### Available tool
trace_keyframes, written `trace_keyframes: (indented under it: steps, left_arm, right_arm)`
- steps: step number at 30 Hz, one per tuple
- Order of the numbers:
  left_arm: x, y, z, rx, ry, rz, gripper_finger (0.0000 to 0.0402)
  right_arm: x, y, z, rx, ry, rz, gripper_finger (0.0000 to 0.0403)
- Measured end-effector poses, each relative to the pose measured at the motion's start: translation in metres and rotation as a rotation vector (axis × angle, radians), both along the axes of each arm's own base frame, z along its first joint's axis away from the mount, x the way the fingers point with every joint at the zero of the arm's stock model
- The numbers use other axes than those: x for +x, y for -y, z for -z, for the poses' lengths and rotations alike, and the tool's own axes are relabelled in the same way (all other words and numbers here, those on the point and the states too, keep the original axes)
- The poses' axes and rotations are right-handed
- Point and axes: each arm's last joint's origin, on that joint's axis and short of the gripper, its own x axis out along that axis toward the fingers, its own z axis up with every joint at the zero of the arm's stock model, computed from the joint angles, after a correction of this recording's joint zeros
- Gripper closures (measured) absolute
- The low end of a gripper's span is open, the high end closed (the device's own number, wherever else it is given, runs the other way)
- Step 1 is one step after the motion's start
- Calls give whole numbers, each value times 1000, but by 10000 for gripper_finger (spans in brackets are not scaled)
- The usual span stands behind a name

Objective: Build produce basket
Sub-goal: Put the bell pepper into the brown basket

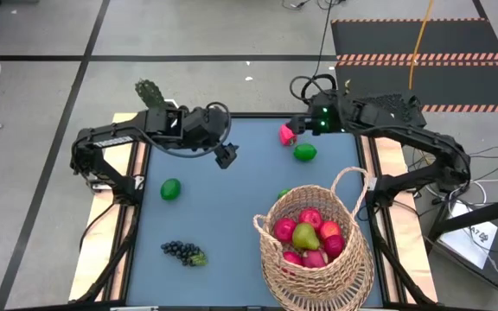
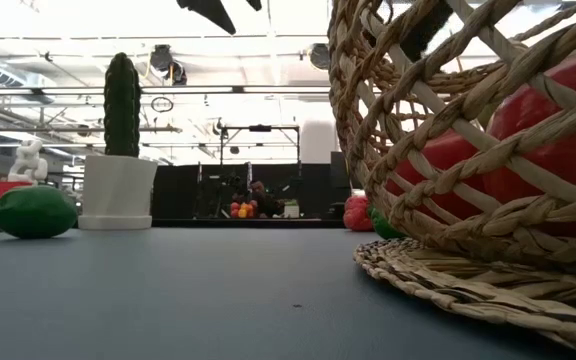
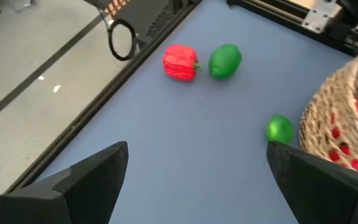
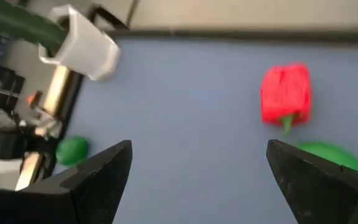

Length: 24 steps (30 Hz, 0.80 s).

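From above, the basket (image 1: 314,250) sat at the surface's (image 1: 232,225) near edge, holding apples and a pear; limes (image 1: 170,188), grapes (image 1: 184,252) and a red bell pepper (image 1: 287,134) lay loose.

Both wrist views showed the left hand (image 3: 197,180) and right hand (image 4: 199,177) spread apart, empty.

The fruit looked light, hard and slick: grip across the middle. No writing was legible.
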Motion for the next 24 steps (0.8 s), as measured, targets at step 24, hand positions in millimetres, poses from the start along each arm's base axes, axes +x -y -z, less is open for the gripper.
trace_keyframes:
  steps: [24]
  left_arm:
    - [1,-21,-4,28,45,-33,18]
  right_arm:
    - [9,61,103,238,-165,-73,35]
